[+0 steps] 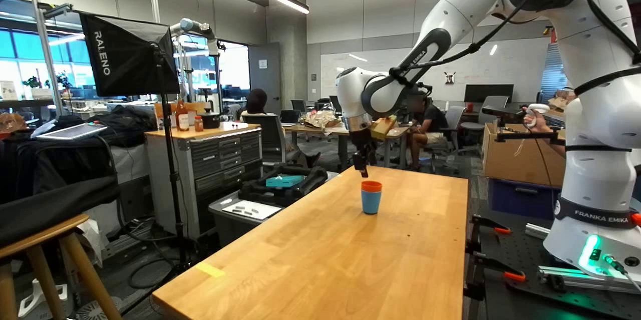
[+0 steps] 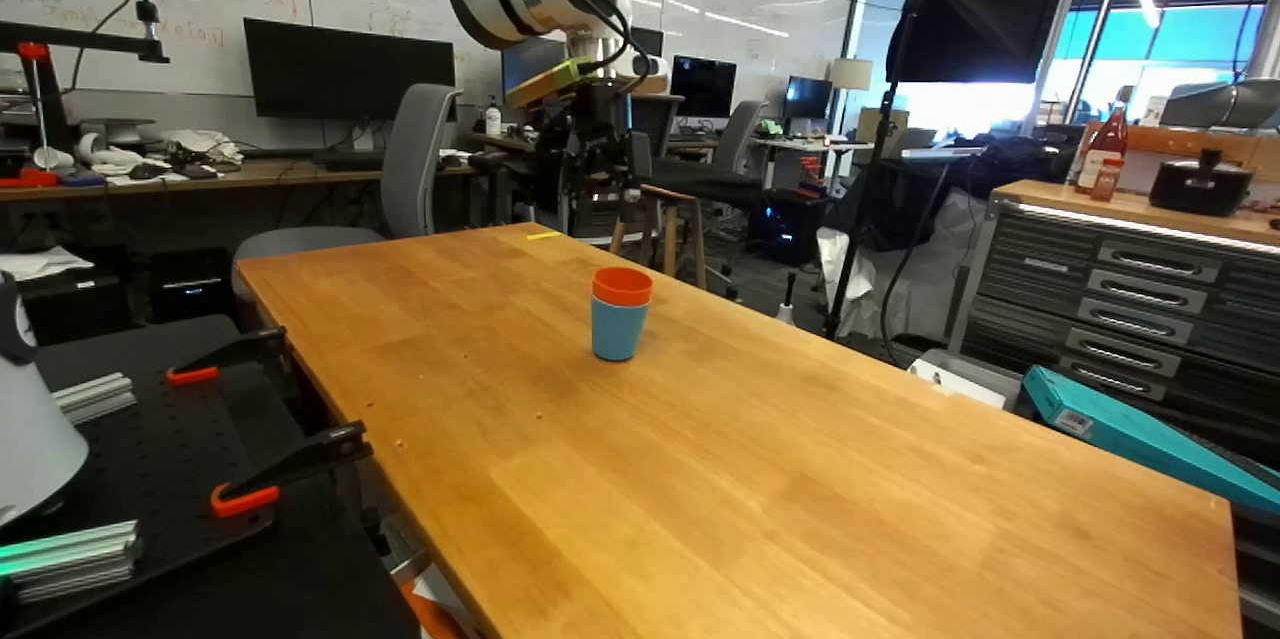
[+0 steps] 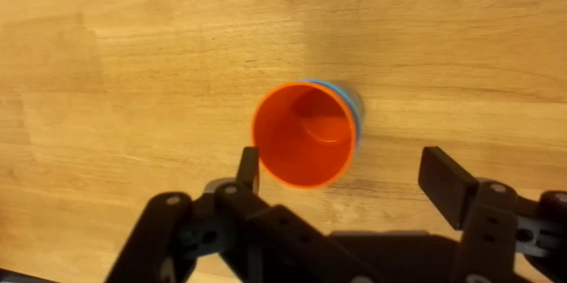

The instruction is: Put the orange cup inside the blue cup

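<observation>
The orange cup (image 1: pixel 371 186) sits upright inside the blue cup (image 1: pixel 370 203), which stands on the wooden table. Both exterior views show only the orange rim band above the blue cup; the orange cup (image 2: pixel 622 287) and blue cup (image 2: pixel 616 331) are stacked straight. In the wrist view I look down into the orange cup (image 3: pixel 305 134), with a thin edge of the blue cup (image 3: pixel 353 102) behind it. My gripper (image 3: pixel 340 165) is open and empty, with its fingers wide apart. In both exterior views the gripper (image 1: pixel 364 167) hangs above the cups, apart from them.
The wooden table (image 1: pixel 310 270) carries the stacked cups. Black clamps with orange tips (image 2: pixel 290 469) hold the table edge by the robot's base. A softbox lamp on a stand (image 1: pixel 130 54), a drawer cabinet (image 1: pixel 220 152) and a teal box (image 2: pixel 1130 429) stand beside one long side of the table.
</observation>
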You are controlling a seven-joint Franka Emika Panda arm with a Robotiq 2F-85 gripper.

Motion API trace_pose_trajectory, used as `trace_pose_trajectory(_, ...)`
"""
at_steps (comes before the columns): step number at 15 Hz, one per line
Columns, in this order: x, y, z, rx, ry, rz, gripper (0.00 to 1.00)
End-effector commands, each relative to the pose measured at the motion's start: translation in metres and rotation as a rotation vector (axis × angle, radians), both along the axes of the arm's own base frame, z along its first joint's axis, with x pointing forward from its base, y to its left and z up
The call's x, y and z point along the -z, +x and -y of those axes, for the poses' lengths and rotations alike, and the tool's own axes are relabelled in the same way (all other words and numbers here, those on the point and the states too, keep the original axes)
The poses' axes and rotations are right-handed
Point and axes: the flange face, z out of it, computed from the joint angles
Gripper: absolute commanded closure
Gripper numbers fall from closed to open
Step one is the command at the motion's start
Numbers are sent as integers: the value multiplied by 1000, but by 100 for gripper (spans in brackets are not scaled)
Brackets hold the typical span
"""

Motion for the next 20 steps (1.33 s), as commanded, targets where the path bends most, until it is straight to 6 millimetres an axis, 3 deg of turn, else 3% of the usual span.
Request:
trace_pose_trajectory(1, -39, -19, -45, -75, 20, -49, 0)
trace_pose_trajectory(6, -66, -71, -107, -198, 37, -215, 0)
trace_pose_trajectory(10, -88, -99, -133, -297, 130, -269, 0)
trace_pose_trajectory(16, -125, -97, -128, -312, 161, 28, 0)
trace_pose_trajectory(20, -136, -93, -118, -291, 169, 87, 0)
